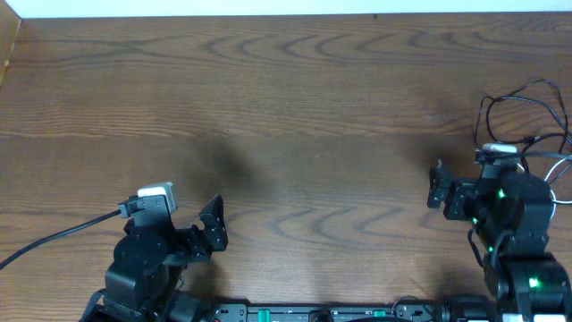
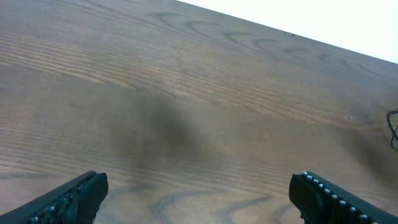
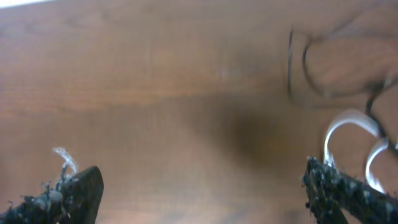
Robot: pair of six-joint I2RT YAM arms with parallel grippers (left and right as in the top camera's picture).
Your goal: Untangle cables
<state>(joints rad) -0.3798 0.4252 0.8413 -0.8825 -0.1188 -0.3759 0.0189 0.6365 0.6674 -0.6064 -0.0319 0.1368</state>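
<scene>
The thin black cable (image 1: 523, 105) lies in loose loops at the far right of the table. The white cable (image 1: 560, 168) shows beside it at the right edge, partly hidden behind the right arm. In the right wrist view the black cable (image 3: 297, 68) loops at the upper right and the white cable (image 3: 346, 123) curls below it, blurred. My right gripper (image 1: 435, 184) is open and empty, left of the cables; its jaws (image 3: 202, 186) hold nothing. My left gripper (image 1: 214, 225) is open and empty at the front left (image 2: 199, 190), far from the cables. A bit of black cable (image 2: 393, 127) shows at the left wrist view's right edge.
The wooden table (image 1: 286, 98) runs to a white back edge. A thick black cord (image 1: 54, 237) trails from the left arm to the left edge. The arm bases and a black rail (image 1: 322, 313) stand at the front edge.
</scene>
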